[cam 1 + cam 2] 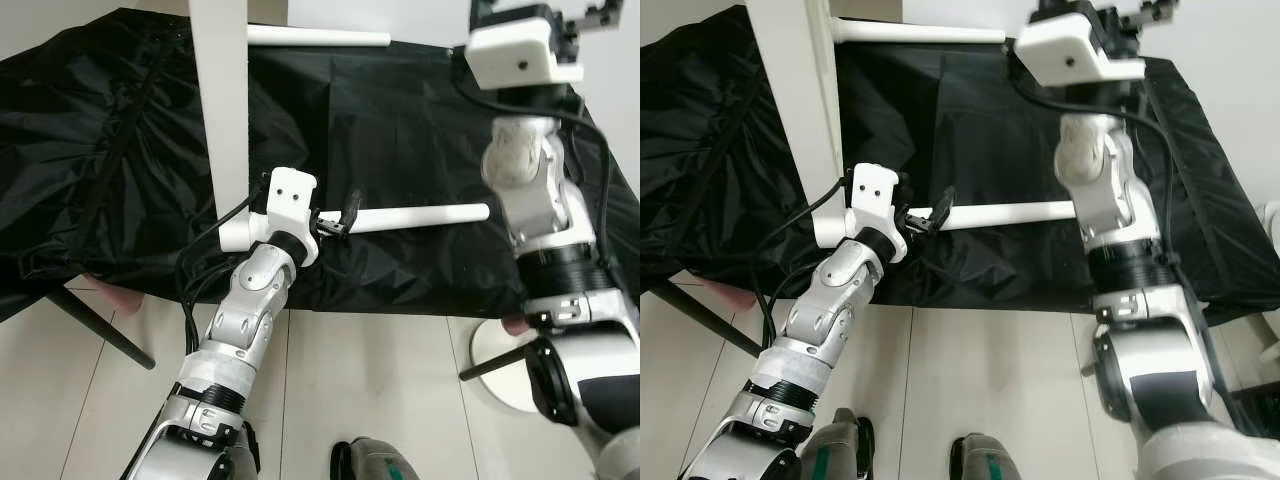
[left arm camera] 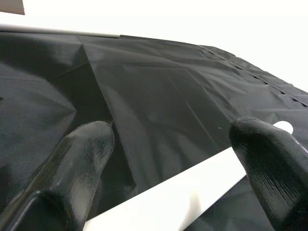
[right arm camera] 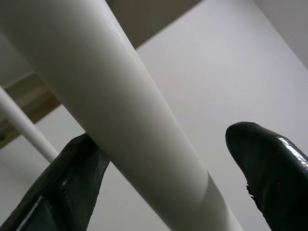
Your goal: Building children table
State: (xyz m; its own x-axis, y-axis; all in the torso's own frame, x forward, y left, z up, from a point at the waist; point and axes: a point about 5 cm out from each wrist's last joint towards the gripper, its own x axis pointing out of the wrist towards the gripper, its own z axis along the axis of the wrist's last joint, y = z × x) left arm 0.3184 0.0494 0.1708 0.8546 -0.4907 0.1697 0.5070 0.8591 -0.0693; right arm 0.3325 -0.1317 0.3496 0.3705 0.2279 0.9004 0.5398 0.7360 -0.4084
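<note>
A fitted white table leg [image 1: 420,214] lies across the black cloth [image 1: 120,170] near its front edge. My left gripper [image 1: 338,222] is open at the leg's near end, its fingers [image 2: 86,149] above the leg [image 2: 192,197]. The white tabletop board [image 1: 222,100] stands on edge at the back left, with two fitted legs [image 1: 320,37] sticking out sideways. My right arm [image 1: 540,200] reaches high up at the right. Its gripper [image 3: 178,154] is open around another white round leg [image 3: 120,110], which rests against one finger [image 3: 72,178].
The cloth-covered surface ends just ahead of me, with tiled floor [image 1: 380,380] below. A dark slanted support leg [image 1: 100,325] stands at the left and a white round base [image 1: 500,365] at the right. My feet [image 1: 370,460] are by the edge.
</note>
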